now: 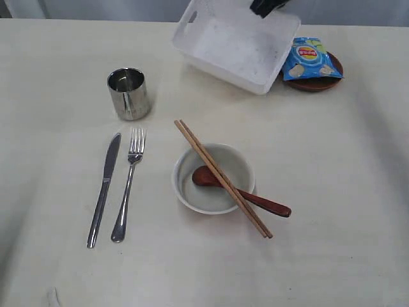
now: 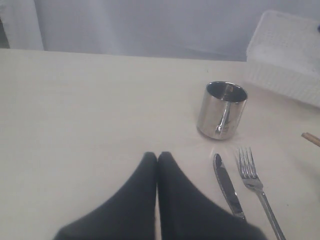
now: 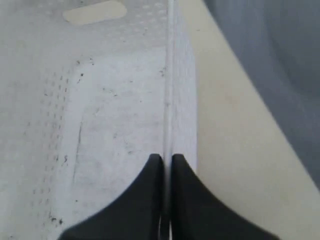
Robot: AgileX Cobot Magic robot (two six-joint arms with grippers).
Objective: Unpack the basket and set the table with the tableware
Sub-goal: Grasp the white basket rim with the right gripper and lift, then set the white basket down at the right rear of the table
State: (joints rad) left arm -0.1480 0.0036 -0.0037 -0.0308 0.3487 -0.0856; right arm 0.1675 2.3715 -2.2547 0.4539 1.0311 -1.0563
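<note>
The basket (image 1: 236,45) is held up at the far side of the table (image 1: 332,192), just beside the chip bag (image 1: 311,57). It is empty and tipped, opening toward the bowl (image 1: 214,178). Its long axis runs across the exterior view, slot handle leftward. The right gripper (image 3: 166,162) is clamped on one long wall, presumably to clear the basket away. The left gripper (image 2: 157,157) is closed and empty, well away from the cup (image 2: 226,110).

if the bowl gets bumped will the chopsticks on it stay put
Probably not: the chopsticks only rest across the bowl rim, so they would likely slide or roll off. They look thin and light. The spoon beneath them, propped on the rim, may shift.
</note>
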